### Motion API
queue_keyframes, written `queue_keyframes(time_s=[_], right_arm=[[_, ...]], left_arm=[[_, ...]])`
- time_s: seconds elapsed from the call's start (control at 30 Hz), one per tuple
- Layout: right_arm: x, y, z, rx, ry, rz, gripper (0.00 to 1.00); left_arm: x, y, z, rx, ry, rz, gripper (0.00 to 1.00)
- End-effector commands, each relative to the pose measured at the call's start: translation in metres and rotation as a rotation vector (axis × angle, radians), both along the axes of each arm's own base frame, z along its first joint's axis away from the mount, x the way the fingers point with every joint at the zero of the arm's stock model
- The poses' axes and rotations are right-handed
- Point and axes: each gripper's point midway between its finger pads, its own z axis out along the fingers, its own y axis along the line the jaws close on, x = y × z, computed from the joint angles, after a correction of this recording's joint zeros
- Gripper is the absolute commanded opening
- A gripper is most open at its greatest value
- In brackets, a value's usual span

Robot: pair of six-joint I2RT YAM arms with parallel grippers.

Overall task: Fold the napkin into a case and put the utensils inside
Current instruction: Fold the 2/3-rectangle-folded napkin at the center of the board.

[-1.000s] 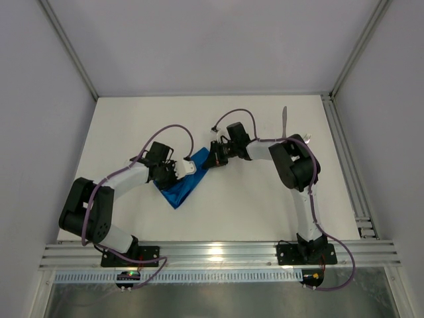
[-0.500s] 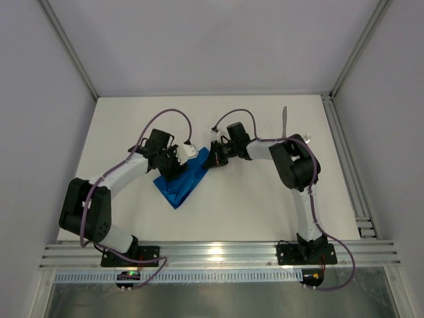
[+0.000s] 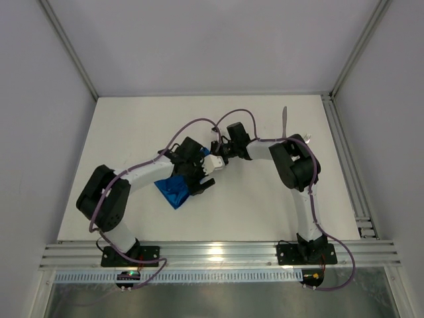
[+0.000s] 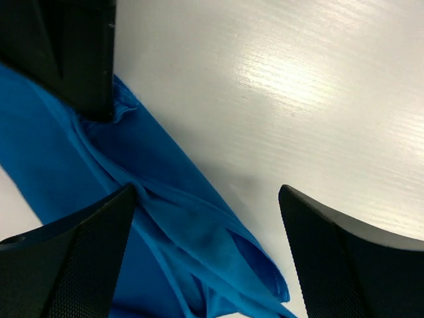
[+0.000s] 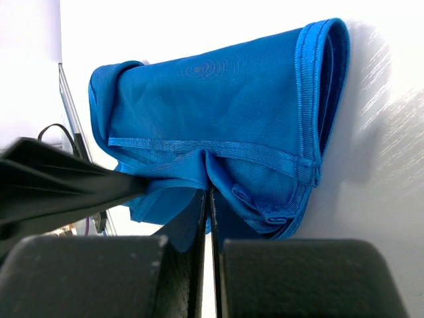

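The bright blue napkin lies folded into a narrow, bunched strip on the white table, its upper end hidden under my left wrist. My left gripper hovers over that end, open wide, with the folded cloth between and under its fingers. My right gripper is shut on a fold of the napkin, pinching the hem at its fingertips. One silver utensil lies at the back right, and another peeks out beside the right arm's elbow.
The two grippers sit almost touching at the table's middle. A metal rail runs along the right edge of the white table, and grey walls enclose the back and sides.
My left gripper opened, let go of the napkin and swung right across it toward the right gripper. The right arm stayed still, holding the cloth.
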Motion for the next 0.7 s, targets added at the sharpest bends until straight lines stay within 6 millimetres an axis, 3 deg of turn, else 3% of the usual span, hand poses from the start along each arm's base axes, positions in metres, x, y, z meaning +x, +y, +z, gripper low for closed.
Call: queue_keyframes(time_s=[0.0, 0.13, 0.23, 0.33, 0.43, 0.67], right_arm=[[-0.002, -0.012, -0.018, -0.090, 0.014, -0.031, 0.04], [-0.003, -0.013, -0.016, -0.087, 0.007, -0.027, 0.04], [-0.004, -0.013, -0.014, -0.086, -0.002, -0.020, 0.04], [-0.004, -0.013, -0.013, -0.084, -0.005, -0.015, 0.04], [-0.005, -0.013, -0.012, -0.083, -0.017, -0.008, 0.04], [-0.011, -0.015, -0.002, -0.078, -0.024, 0.027, 0.07]], left_arm=[[0.027, -0.010, 0.002, 0.013, -0.074, 0.101, 0.90], [0.040, 0.000, -0.011, 0.085, -0.110, 0.159, 0.82], [0.036, 0.003, -0.016, 0.101, -0.092, 0.146, 0.72], [0.029, 0.006, -0.018, 0.105, -0.070, 0.145, 0.41], [0.026, 0.010, -0.017, 0.108, -0.078, 0.141, 0.25], [0.024, 0.009, -0.008, 0.095, -0.093, 0.122, 0.09]])
